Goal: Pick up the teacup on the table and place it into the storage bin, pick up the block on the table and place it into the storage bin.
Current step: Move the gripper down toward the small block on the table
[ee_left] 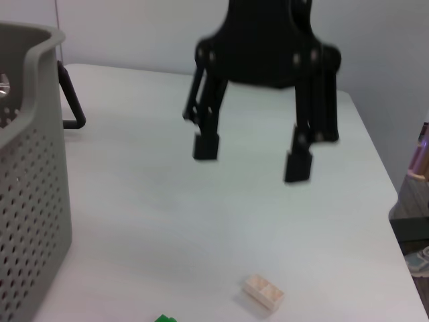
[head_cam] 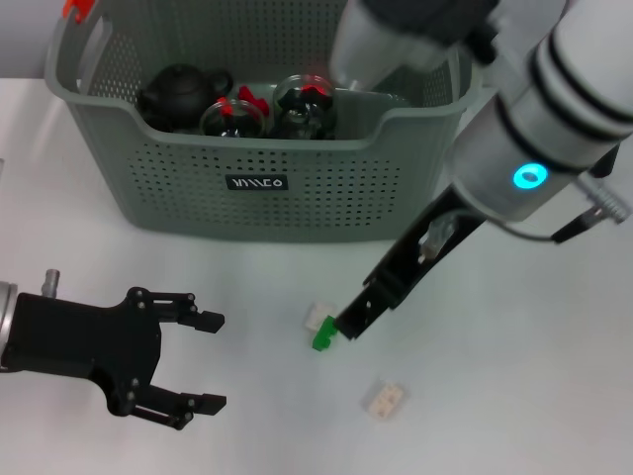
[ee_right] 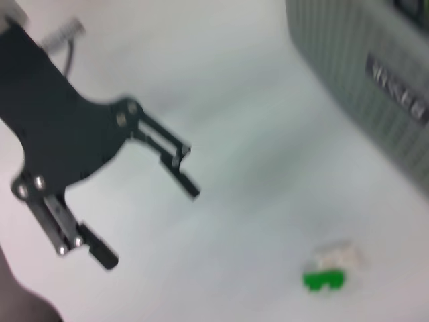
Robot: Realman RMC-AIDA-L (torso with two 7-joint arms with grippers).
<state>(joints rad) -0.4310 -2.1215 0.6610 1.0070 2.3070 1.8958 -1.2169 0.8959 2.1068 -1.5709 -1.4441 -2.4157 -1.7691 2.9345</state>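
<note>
So we're on the block step: right end effector [head_cam: 341,327] hangs well above the green block [head_cam: 322,337] on the bench [head_cam: 514,396], jaws apparently spread but hard to tell. Left end effector [head_cam: 203,361] sits open nearby, and next it needs a clean pinch and a lift into the storage bin [head_cam: 257,183].

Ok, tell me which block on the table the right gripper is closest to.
The green block, well below the right gripper tip; the beige block lies apart, nearer the robot.

Table: white table [head_cam: 554,396].
Far side: storage bin [head_cam: 267,168] sits on it.
Middle: green block [head_cam: 323,336] touching a white block [head_cam: 316,317].
Near right: cream block [head_cam: 384,399].
</note>
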